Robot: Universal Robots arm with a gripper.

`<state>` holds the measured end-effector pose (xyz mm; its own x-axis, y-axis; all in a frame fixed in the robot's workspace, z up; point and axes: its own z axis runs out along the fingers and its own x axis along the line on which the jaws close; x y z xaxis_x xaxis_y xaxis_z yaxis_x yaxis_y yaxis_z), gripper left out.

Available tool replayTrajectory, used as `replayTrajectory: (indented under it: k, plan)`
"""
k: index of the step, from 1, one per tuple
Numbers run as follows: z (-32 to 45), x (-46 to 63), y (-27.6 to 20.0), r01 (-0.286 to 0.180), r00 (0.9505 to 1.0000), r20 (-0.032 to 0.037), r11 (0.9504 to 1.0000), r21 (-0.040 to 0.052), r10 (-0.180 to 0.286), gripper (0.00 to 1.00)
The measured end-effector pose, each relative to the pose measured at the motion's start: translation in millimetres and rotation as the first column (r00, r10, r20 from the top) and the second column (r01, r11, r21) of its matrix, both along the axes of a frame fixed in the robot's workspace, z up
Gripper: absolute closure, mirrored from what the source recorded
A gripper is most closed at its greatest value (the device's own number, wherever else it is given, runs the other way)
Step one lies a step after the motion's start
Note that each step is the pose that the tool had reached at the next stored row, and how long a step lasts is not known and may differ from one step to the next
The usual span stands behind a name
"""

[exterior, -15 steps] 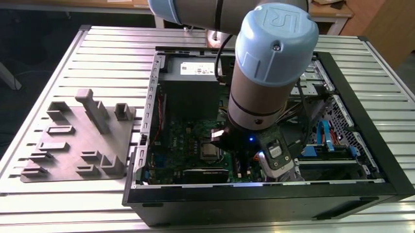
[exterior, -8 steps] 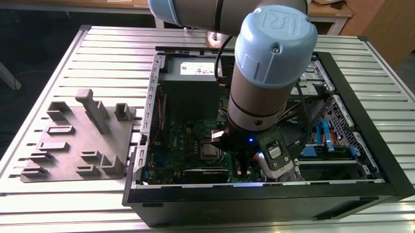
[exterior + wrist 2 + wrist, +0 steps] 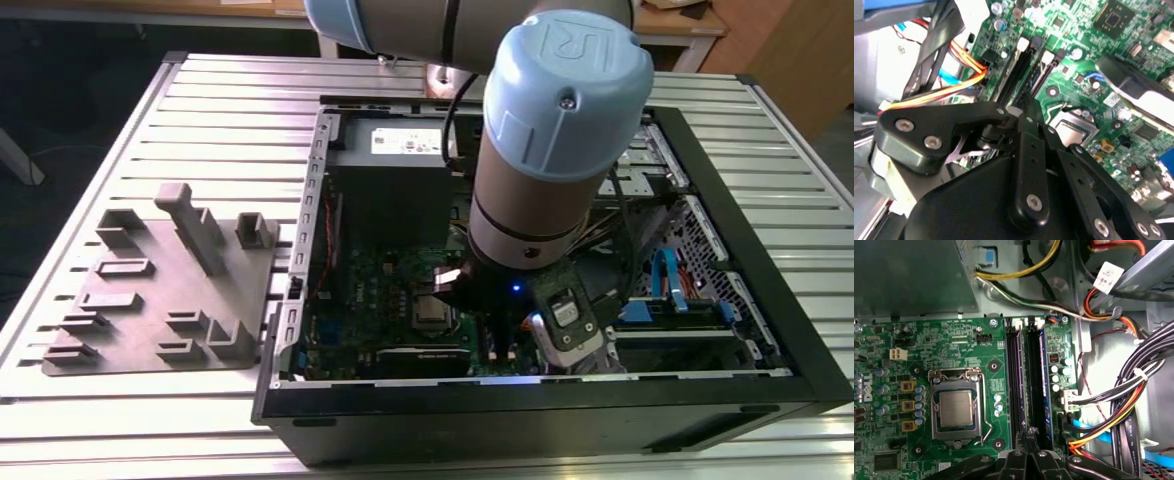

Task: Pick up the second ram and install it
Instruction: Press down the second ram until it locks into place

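My gripper (image 3: 1030,432) hangs low over the green motherboard (image 3: 959,345), its fingers (image 3: 1026,117) closed together with no gap. The tips sit over one end of the two long black memory slots (image 3: 1015,380) beside the processor socket (image 3: 956,407). In the slot nearest the tips runs a thin dark strip with a bluish edge (image 3: 1039,375), which looks like the second ram standing in its slot. I cannot tell whether the tips touch it. In the exterior view the arm's wrist (image 3: 534,240) reaches down into the open computer case (image 3: 747,290).
Bundles of black, orange and yellow cables (image 3: 1114,405) crowd one side of the slots. The grey power supply (image 3: 909,275) lies beyond the board. A grey blocky fixture plate (image 3: 160,290) rests on the slatted table at the exterior view's left, outside the case.
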<state>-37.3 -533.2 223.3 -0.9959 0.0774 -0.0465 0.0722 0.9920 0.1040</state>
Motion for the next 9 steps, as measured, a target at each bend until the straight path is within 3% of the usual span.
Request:
replayTrajectory:
  k: [5, 9]
  plan:
    - [22.6, -0.1, -0.3, 0.0, 1.0, -0.0007, 1.0, -0.0025, 0.0, 0.93]
    - [23.2, -0.1, -0.3, 0.0, 1.0, -0.0006, 1.0, -0.0021, 0.0, 0.93]
